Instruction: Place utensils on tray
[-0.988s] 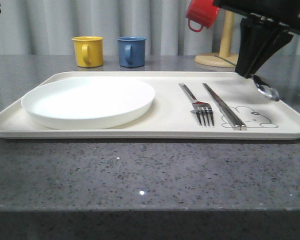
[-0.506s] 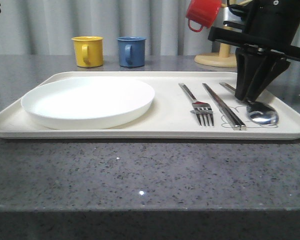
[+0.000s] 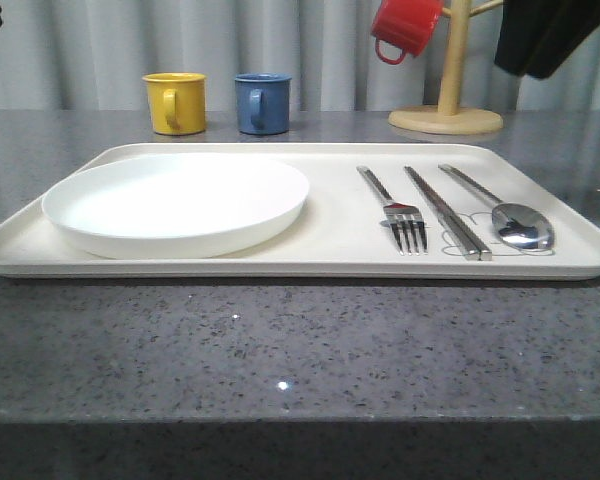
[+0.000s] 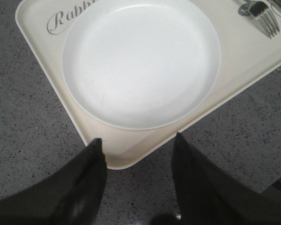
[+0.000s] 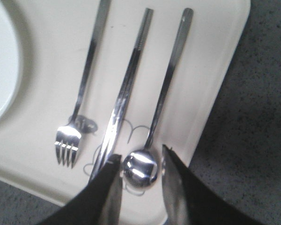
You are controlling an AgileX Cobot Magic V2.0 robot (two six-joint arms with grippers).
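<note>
The cream tray [image 3: 280, 268] lies on the grey counter. On its right part lie three utensils side by side: a fork [image 3: 400, 214], a pair of chopsticks [image 3: 446, 212] and a spoon [image 3: 520, 224]. In the right wrist view my right gripper [image 5: 140, 154] hangs open above the spoon's bowl [image 5: 140, 168], holding nothing, with the fork [image 5: 86, 70] and chopsticks [image 5: 129, 77] beside it. My left gripper [image 4: 138, 143] is open and empty above the tray's corner [image 4: 126, 157] near the white plate [image 4: 140, 61].
The round white plate [image 3: 175, 205] takes up the tray's left half. A yellow mug [image 3: 175, 102] and a blue mug [image 3: 262, 102] stand behind the tray. At the back right a wooden mug stand [image 3: 448, 100] carries a red mug [image 3: 405, 27]. My right arm [image 3: 545, 30] hangs at the top right.
The right gripper carried the spoon over the tray's right side, laid it beside the chopsticks, opened and rose away. The spoon now lies free on the tray.
</note>
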